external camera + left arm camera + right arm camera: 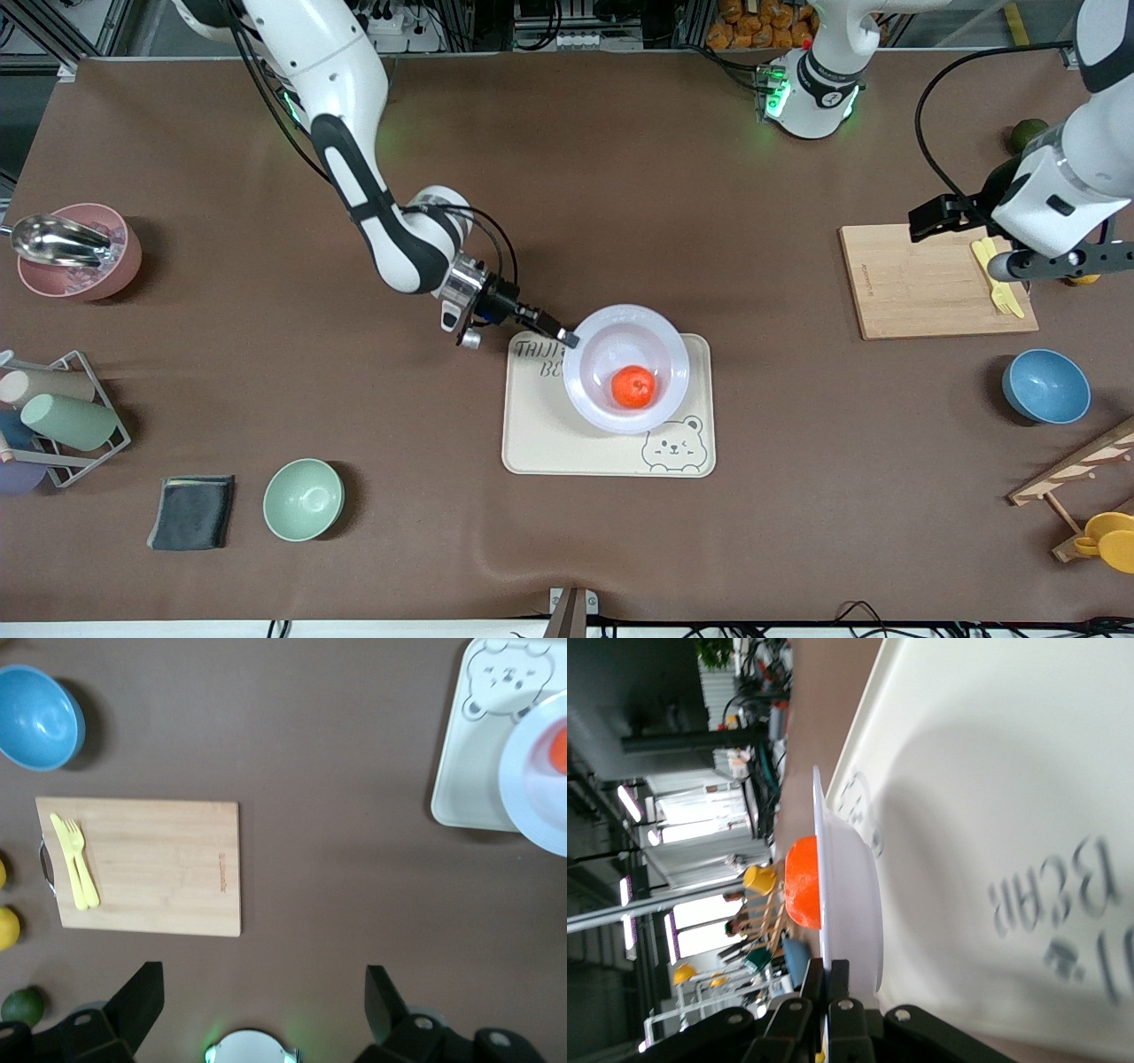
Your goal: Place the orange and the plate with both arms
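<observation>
The pale lavender-white plate (627,368) is held above the cream bear-printed tray (549,434) in the middle of the table. The orange (633,387) lies in the plate's sunken centre. My right gripper (567,337) is shut on the plate's rim at the edge toward the right arm's end. The right wrist view shows the plate (850,904) edge-on with the orange (803,881) in it and the fingers (837,979) pinching the rim. My left gripper (261,1001) is open and empty, raised over the wooden cutting board (930,282) at the left arm's end.
A yellow fork and knife (999,279) lie on the board. A blue bowl (1045,386) stands nearer the camera than it. A mint-green bowl (303,499), a dark cloth (192,512), a cup rack (58,416) and a pink bowl (78,251) are toward the right arm's end.
</observation>
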Controlling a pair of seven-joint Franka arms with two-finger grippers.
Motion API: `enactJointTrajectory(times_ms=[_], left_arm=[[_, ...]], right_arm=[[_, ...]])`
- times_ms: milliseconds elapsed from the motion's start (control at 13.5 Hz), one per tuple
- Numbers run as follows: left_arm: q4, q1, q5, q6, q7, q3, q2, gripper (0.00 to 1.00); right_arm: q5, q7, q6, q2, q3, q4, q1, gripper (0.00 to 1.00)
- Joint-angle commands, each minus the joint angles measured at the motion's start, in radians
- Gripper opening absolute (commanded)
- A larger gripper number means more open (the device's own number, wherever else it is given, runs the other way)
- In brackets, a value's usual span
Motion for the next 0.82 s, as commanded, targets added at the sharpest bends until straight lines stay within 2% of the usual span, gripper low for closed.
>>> enactJointTrajectory(times_ms=[0,148,223,297,371,445,594,742], left_arm=[[-0.027,-0.035,-0.003,0.022,0.017,0.017,-0.047,1.00],[-0.029,-0.035,-0.001,0.021,0.019,0.014,-0.067,1.00],[-0.026,-0.032,-0.001,0.021,0.023,0.008,-0.072,1.00],[-0.027,-0.028,-0.001,0.013,0.055,0.003,-0.075,1.00],[-0.029,-0.026,-0.001,0.004,0.086,-0.003,-0.080,1.00],[-0.027,-0.023,-0.001,0.004,0.103,-0.003,-0.081,1.00],[-0.027,-0.023,-0.001,0.002,0.103,-0.005,-0.084,1.00],[-0.032,-0.023,-0.003,0.007,0.091,-0.005,-0.095,1.00]], right_arm=[[-0.013,-0.006,0.039,0.088,0.010,0.114,-0.008,0.00],[-0.032,-0.006,0.042,0.115,0.009,0.132,-0.011,0.00],[-0.035,-0.006,0.047,0.118,0.009,0.134,-0.017,0.03],[-0.052,-0.004,0.050,0.118,0.009,0.132,-0.017,0.46],[-0.059,-0.003,0.065,0.118,0.009,0.131,-0.017,0.62],[-0.081,0.000,0.108,0.116,0.009,0.132,-0.014,0.63],[-0.218,0.032,0.148,0.115,0.010,0.132,-0.031,0.59],[-0.320,0.159,0.148,0.109,0.010,0.131,-0.042,0.59]])
